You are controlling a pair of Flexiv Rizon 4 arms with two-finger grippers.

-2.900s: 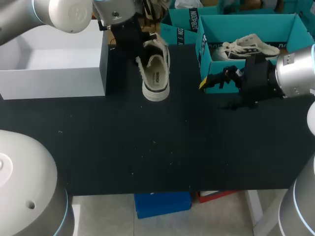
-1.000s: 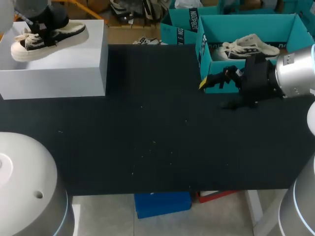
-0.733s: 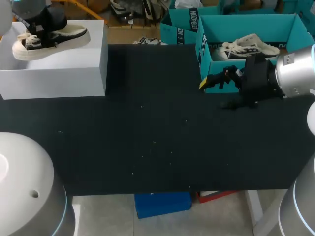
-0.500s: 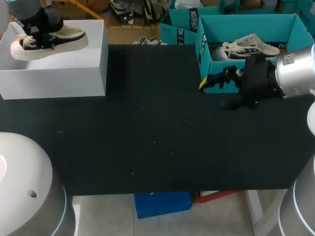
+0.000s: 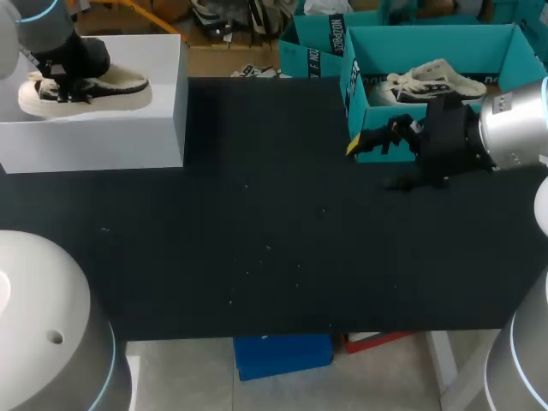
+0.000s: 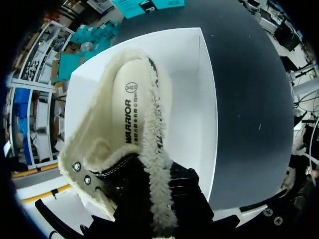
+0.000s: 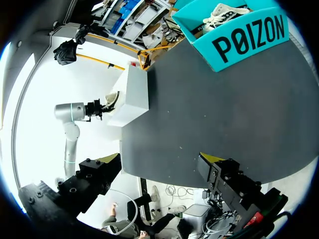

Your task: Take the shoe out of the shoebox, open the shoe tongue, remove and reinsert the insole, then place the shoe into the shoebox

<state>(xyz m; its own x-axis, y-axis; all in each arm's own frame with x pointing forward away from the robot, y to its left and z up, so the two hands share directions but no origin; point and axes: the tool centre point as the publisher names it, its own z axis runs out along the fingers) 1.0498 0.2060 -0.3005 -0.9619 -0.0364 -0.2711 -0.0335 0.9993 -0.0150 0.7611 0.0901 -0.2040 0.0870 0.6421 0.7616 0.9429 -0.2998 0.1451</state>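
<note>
Shoe (image 5: 94, 86) held in the white box (image 5: 128, 137) at 10 o'clock.
The left end effector (image 5: 60, 81) grips the shoe's fleecy collar, insole facing up. The right end effector (image 5: 366, 141) hangs wide apart over the worktop (image 5: 274, 240) at 2 o'clock.

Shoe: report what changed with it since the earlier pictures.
The left gripper carried the shoe from mid-table leftward over the white shoebox, then lowered it toward the box's inside, still gripped. The right gripper stayed open beside the teal box.
</note>
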